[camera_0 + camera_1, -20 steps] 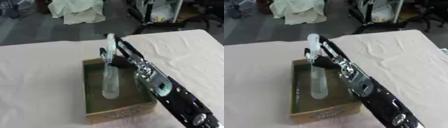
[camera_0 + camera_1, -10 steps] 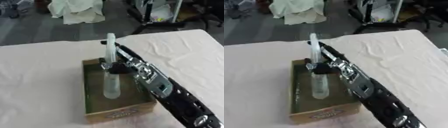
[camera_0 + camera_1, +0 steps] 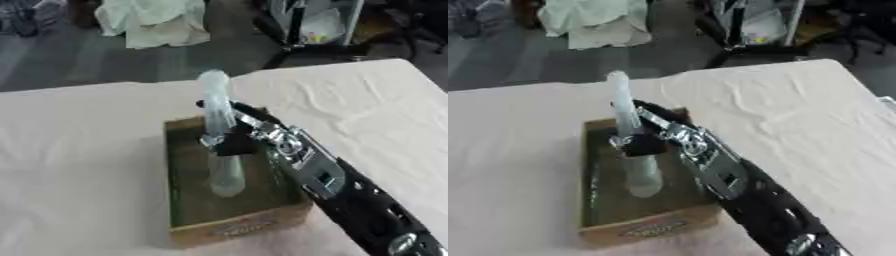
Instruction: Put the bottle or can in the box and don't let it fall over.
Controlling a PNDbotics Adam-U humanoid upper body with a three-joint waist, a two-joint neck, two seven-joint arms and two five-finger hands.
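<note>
A tall clear plastic bottle (image 3: 220,150) with a pale cap leans to the left inside the brown cardboard box (image 3: 236,227) in the middle of the table. Its base rests on the box's dark floor. My right hand (image 3: 234,140) reaches in from the lower right along a black and silver arm, and its fingers are curled round the bottle's middle. The left hand shows in neither view.
The table wears a wrinkled white cloth (image 3: 350,105). Beyond its far edge lie a heap of pale fabric (image 3: 153,22) on the floor and chairs (image 3: 306,20) with other equipment. The box's walls rise around the bottle on every side.
The hand has slid down the bottle from near its neck to its middle. The bottle has tilted to the left in the box. The whole view has not shifted.
</note>
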